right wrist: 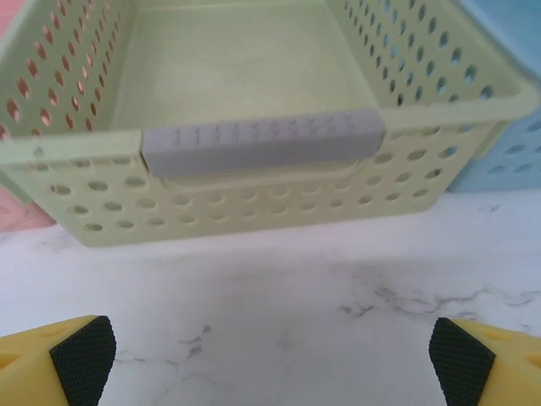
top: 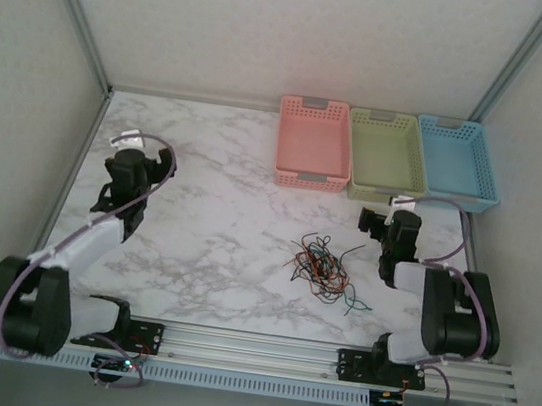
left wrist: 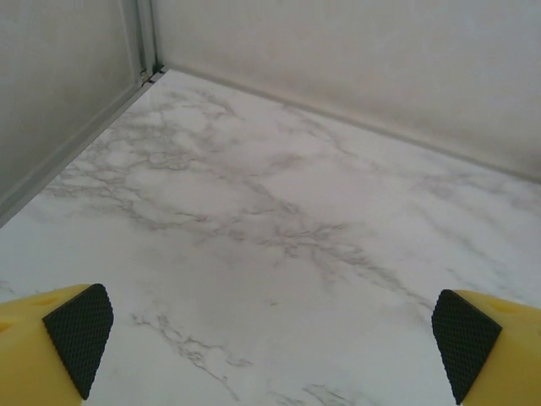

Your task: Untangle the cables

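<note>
The cables [top: 324,265] lie in a tangled heap of thin red-orange, black and green wires on the marble table [top: 217,226], right of centre and toward the near edge. My left gripper [top: 131,165] hovers over the left part of the table, far from the heap; in its wrist view the gripper [left wrist: 270,342] stands open over bare marble. My right gripper [top: 381,224] sits just right of and beyond the heap, facing the green basket [right wrist: 254,127]; the gripper [right wrist: 270,359] is open with nothing between its pads [right wrist: 82,353].
Three baskets stand in a row at the back right: pink [top: 313,143], green [top: 388,156] and blue [top: 457,163]. Enclosure walls and a metal frame post [left wrist: 144,38] bound the table on the left and back.
</note>
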